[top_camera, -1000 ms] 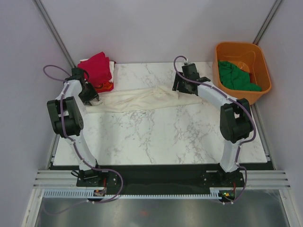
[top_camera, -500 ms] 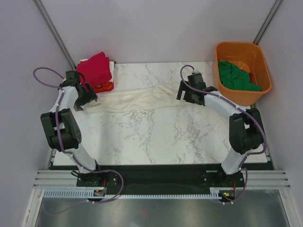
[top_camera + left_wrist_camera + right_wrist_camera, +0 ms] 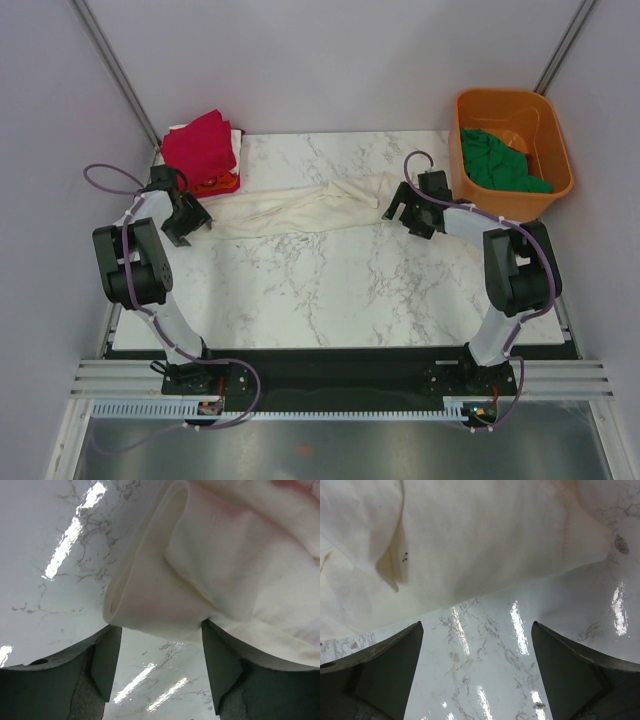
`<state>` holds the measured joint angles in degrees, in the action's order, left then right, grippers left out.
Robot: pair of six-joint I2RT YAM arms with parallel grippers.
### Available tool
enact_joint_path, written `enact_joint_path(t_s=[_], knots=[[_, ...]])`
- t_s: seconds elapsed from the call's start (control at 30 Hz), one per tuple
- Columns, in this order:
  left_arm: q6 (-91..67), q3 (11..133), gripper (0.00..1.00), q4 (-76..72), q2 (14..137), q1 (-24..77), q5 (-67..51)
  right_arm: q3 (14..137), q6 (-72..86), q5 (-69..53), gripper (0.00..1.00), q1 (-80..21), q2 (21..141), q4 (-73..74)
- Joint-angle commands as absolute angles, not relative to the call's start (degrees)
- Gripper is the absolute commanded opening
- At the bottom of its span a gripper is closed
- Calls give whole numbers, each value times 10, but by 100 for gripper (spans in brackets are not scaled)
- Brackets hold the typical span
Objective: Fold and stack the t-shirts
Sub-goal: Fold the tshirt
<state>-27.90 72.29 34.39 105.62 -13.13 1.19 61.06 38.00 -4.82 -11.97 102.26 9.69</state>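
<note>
**Cream shirt strung out, not yet folded; one shirt waiting in tub**

- The cream-white shirt lies across the far half of the table as a long, rumpled band running left to right. It is neither flat nor squared, and no clean fold shows.
- The left gripper sits at the band's left end. In the left wrist view its fingers are spread, and a doubled edge of the shirt reaches just between the tips. They are not pinching it.
- The right gripper sits at the band's right end. Its fingers are spread wide over bare marble, with the cloth edge just beyond the tips.
- In the far-left corner the crimson red shirt is bundled on top of the orange-red shirt. This reads as the stack begun, though the pile looks loose.
- The dark green shirt is crumpled inside the orange tub at far right, untouched.
- Judgement: roughly halfway. Left to do: fold and stack the cream shirt, then fetch, fold and stack the green one.
</note>
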Motion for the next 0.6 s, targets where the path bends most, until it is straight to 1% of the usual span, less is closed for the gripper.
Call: enact_joint_path(t_s=[0.0,0.03,0.07,0.1,0.13,0.27,0.3,0.43,0.47,0.53,0.57], knots=[[-301,756,70,310,1081,-133,18,600,389,-74,98,-115,1009,48],[-301,758,61,311,1089,-134,18,592,395,-77,98,-113,1011,44],[-302,760,49,310,1095,-134,18,586,400,-85,98,-110,1011,39],[-305,759,32,311,1102,-134,19,579,403,-88,98,-104,1010,22],[-307,762,23,309,1103,-134,19,570,409,-91,98,-101,1007,16],[-307,766,23,309,1094,-134,19,559,419,-100,96,-95,1010,-16],[-298,759,2,310,1084,-134,16,556,427,-100,95,-91,1012,-34],[-333,664,2,306,977,-125,-11,559,465,-98,92,-83,1049,-87],[-337,648,2,304,935,-124,-11,567,468,-98,90,-83,1060,-90],[-332,609,2,305,891,-125,-13,591,473,-98,87,-83,1095,-96],[-331,597,2,306,854,-126,-16,598,475,-101,83,-83,1106,-101]])
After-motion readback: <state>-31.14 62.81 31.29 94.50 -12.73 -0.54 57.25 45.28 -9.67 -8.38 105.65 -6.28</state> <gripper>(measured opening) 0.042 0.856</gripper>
